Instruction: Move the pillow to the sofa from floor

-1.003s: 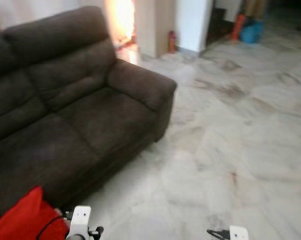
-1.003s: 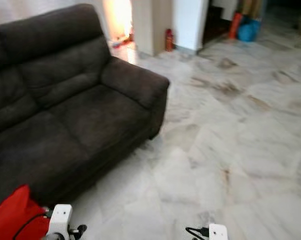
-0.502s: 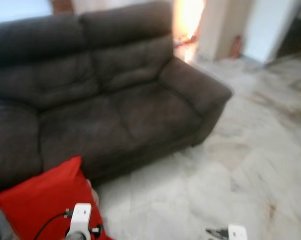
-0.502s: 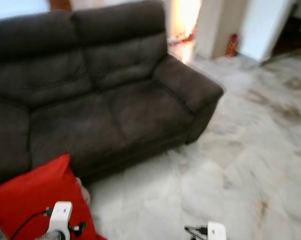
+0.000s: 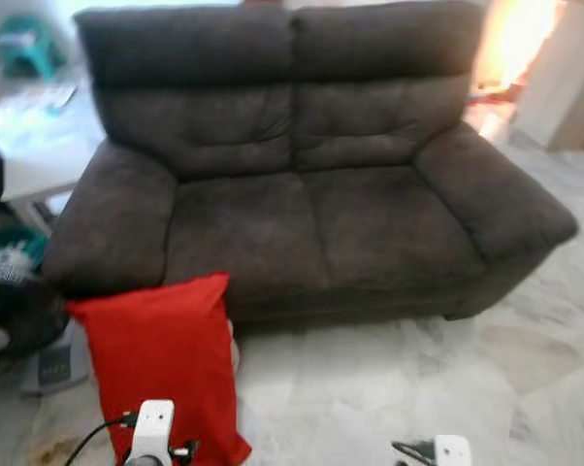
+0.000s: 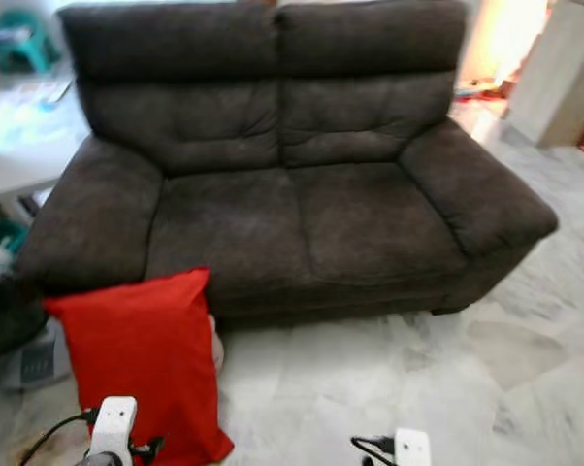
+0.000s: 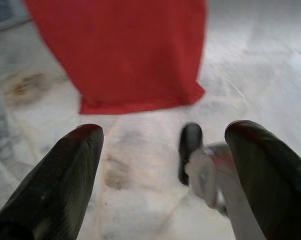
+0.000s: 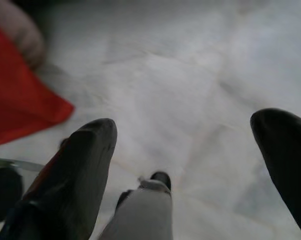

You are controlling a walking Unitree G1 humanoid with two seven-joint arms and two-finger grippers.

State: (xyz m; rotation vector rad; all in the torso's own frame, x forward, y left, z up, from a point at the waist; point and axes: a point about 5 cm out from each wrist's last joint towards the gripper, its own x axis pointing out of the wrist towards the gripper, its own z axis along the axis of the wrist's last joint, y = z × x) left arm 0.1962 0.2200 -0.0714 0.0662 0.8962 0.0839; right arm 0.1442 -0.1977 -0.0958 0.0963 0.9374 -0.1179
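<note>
With the head camera swung round to face the dark brown fabric sofa (image 5: 311, 194) squarely, the red rectangular pillow (image 5: 164, 364) stands on the pale marble floor (image 5: 389, 388) against its front, ungrasped, left gripper (image 7: 165, 170) and right gripper (image 8: 190, 160) jaws spread

One red pillow (image 5: 161, 364), one dark two-seat sofa (image 5: 311, 184), and two claws, left (image 7: 160, 165) and right (image 8: 183, 165).

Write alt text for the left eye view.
A red pillow stands on the pale marble floor, leaning against the front of a dark brown two-seat sofa near its left armrest. A white table stands beside the sofa.
</note>
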